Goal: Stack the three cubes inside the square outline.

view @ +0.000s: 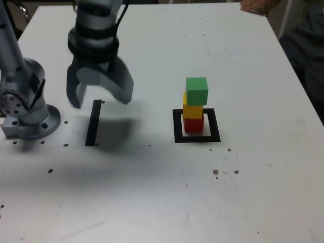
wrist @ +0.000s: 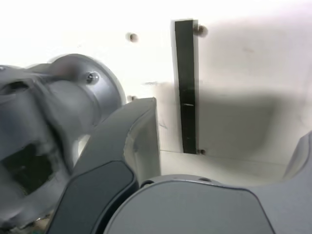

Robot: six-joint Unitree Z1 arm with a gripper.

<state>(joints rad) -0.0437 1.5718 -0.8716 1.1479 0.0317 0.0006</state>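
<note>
Stack looks complete: red cube [view: 193, 124], yellow cube [view: 192, 111], green cube [view: 197, 90] stacked inside square outline [view: 197, 137], gripper [view: 100, 94] hangs empty, fingers spread, over black strip [view: 93, 123], well apart.

arm [view: 96, 23]: silver-grey, black bands, black cable | gripper [view: 99, 96]: two broad grey fingers, light grey inner faces | base [view: 30, 109]: round, grey, screw holes
</note>
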